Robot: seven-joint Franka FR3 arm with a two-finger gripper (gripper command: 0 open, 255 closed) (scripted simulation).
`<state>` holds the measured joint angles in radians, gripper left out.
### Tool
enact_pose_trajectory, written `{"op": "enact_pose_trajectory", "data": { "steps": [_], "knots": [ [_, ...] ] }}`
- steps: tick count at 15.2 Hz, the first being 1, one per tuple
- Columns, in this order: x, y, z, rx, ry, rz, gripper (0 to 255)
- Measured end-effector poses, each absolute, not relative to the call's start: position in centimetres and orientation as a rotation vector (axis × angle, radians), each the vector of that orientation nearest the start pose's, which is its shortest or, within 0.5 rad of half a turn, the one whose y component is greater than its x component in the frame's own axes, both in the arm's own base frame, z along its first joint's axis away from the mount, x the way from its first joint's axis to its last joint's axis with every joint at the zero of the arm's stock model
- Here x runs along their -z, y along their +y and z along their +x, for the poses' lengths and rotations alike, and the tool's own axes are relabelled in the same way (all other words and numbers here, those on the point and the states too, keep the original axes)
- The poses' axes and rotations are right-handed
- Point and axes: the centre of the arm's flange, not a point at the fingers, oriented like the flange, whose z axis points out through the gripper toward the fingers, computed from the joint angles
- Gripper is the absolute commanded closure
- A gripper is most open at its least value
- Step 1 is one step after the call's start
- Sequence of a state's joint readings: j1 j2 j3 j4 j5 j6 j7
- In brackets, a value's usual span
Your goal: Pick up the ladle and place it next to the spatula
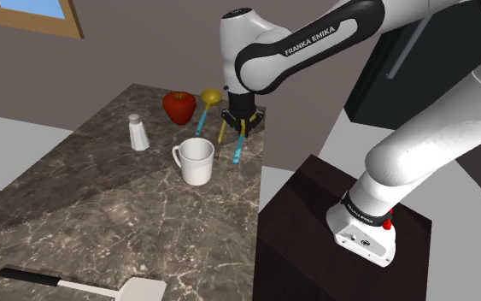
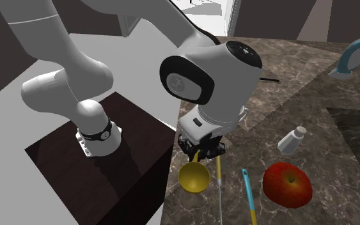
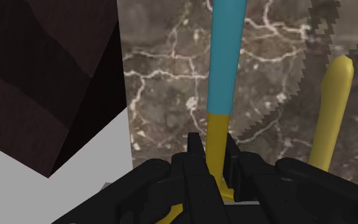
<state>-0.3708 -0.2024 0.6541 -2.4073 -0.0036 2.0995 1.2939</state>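
the gripper (image 3: pixel 213 145) was closed narrow on the ladle (image 3: pixel 225 57). its two black fingers clasped the yellow neck just below the point where the blue handle began. the wrist view made that hold plain, with the blue part running straight out ahead of the fingers over the dark marbled surface (image 3: pixel 165 76).

the second exterior view gave what the wrist view hid: the ladle's yellow bowl (image 2: pixel 194 177) sat just under the gripper (image 2: pixel 201 150), on the side facing that camera. in the shoulder view the gripper (image 1: pixel 238 122) covered the bowl, and the blue end of the handle (image 1: pixel 238 152) stuck out from it toward that camera. whether the ladle was clear of the surface could not be told.

a thin yellow stick (image 3: pixel 335 108) lay just beside the gripper, alongside the ladle and apart from it. a spoon (image 1: pixel 206 104) with a yellow head and blue handle lay a little further out, between the stick and a red apple (image 1: pixel 178 106). a white shaker (image 1: pixel 138 132) stood beyond the apple, further still from the gripper.

the shoulder view added a white mug (image 1: pixel 197 160) near the gripper. it also showed the spatula (image 1: pixel 85 285), black-handled with a white blade, well apart from the gripper at the surface's end nearest that camera. the dark stand (image 1: pixel 315 222) stood close beside the gripper, off the surface's edge.
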Motion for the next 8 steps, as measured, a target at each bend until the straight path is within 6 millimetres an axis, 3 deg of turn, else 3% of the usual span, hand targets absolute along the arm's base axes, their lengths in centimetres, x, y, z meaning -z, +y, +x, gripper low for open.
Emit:
{"op": "enact_pose_trajectory", "data": {
  "steps": [8],
  "knots": [
    [-40.6,12.6,43.7,-0.025,1.638,-2.903,255]
  ]
}}
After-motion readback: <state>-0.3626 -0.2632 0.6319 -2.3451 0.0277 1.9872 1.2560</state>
